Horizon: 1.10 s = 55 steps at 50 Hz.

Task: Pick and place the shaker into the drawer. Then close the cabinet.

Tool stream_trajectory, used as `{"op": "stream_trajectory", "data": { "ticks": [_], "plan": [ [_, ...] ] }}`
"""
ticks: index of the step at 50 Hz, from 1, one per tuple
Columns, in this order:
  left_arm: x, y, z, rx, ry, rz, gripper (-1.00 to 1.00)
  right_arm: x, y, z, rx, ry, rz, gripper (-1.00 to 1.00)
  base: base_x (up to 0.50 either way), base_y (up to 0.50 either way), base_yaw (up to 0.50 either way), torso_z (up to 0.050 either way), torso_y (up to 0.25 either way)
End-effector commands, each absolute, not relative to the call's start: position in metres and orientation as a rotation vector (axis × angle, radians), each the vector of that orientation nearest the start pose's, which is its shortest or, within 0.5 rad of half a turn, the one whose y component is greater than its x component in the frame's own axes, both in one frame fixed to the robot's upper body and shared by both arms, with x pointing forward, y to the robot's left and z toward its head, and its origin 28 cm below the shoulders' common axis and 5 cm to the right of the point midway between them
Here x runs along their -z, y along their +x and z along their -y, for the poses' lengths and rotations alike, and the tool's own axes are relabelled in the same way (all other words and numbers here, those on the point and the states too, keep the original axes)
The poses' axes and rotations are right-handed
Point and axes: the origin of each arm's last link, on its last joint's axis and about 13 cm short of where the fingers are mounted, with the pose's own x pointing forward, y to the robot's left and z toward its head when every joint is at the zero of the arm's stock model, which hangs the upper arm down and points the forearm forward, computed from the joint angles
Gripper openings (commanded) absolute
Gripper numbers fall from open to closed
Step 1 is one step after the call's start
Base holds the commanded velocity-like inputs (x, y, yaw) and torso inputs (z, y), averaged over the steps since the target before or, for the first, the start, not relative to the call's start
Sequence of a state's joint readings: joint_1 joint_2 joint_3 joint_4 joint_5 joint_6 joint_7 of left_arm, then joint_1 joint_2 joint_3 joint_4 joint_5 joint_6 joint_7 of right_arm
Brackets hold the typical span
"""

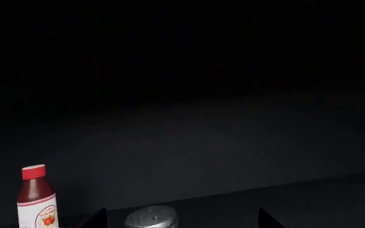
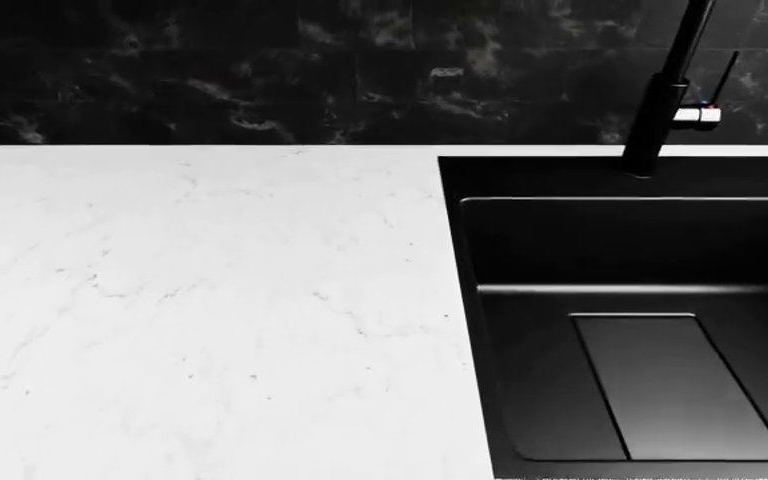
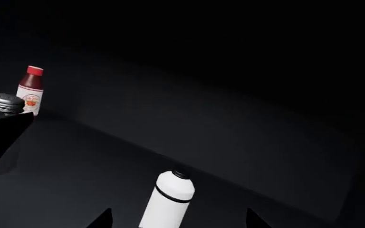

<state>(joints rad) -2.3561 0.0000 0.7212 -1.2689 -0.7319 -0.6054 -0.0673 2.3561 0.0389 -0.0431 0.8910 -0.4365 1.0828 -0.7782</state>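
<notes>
**A:** Where is the shaker?

**B:** In the left wrist view, the round silver perforated cap of the shaker point(image 1: 151, 216) shows at the bottom edge, between the two dark tips of the left claw point(image 1: 181, 219). The tips stand wide apart with the cap nearer one of them, so the claw looks open around it; whether either tip touches it, I cannot tell. Just beside it stands a red-capped sauce bottle with a white label point(image 1: 37, 199).

**A:** And from the other arm?

**B:** The right wrist view has the same silver cap point(image 3: 4, 102) at the left edge of the frame, with a dark shape in front of its body (perhaps the left arm, too dark to say). The sauce bottle point(image 3: 30, 90) is right behind it. The right claw point(image 3: 177, 219) shows two spread tips at the bottom of the frame, with a white cylindrical bottle with a black neck band point(image 3: 168, 202) standing between them; contact is not visible.

**A:** Why so dark?

**B:** Both wrists seem to be at the dark inside of the cabinet, which would mean the shaker is not yet in the drawer. The head view shows only the white marble worktop point(image 2: 197, 300), the black sink basin point(image 2: 651, 330) and the black tap point(image 2: 662, 90).
</notes>
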Motion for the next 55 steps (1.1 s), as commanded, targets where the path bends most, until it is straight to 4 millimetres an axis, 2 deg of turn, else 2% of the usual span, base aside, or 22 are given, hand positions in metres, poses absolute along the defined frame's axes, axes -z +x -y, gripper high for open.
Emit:
{"op": "stream_trajectory", "data": {
  "ticks": [1,7,8,23,29,38,44,55],
  "plan": [
    [-0.562,0.318,-0.176,0.102,0.110,0.403,1.00,-0.589,0.255,0.141,-0.297,-0.270,0.283,1.00,0.50,0.00,0.00,0.000,0.000],
    [-0.562,0.317,-0.173,0.117,0.100,0.397,1.00,-0.589,0.255,0.142,-0.290,-0.268,0.283,1.00,0.44,0.00,0.00,0.000,0.000],
    [-0.562,0.317,-0.173,0.120,0.092,0.392,-1.00,-0.589,0.254,0.142,-0.285,-0.266,0.284,1.00,0.00,0.00,0.00,0.000,0.012],
    [-0.565,0.315,-0.174,0.119,0.042,0.405,-1.00,-0.588,0.253,0.143,-0.258,-0.253,0.283,1.00,0.00,0.00,0.00,0.000,0.001],
    [-0.587,0.298,-0.181,0.057,-0.048,0.571,-1.00,-0.584,0.264,0.136,-0.317,-0.216,0.261,1.00,0.00,0.00,0.00,0.000,0.000],
    [-0.609,0.266,-0.179,0.097,-0.127,0.709,-1.00,-0.578,0.279,0.124,-0.393,-0.196,0.251,1.00,0.00,0.00,0.00,0.000,0.000],
    [-0.613,0.257,-0.175,0.119,-0.132,0.750,-1.00,-0.578,0.281,0.124,-0.403,-0.185,0.254,1.00,0.00,0.00,0.00,0.000,0.000],
    [-0.613,0.253,-0.171,0.157,-0.133,0.749,-1.00,-0.572,0.291,0.123,-0.436,-0.164,0.243,1.00,0.00,0.00,0.00,0.000,0.000]
  ]
}}
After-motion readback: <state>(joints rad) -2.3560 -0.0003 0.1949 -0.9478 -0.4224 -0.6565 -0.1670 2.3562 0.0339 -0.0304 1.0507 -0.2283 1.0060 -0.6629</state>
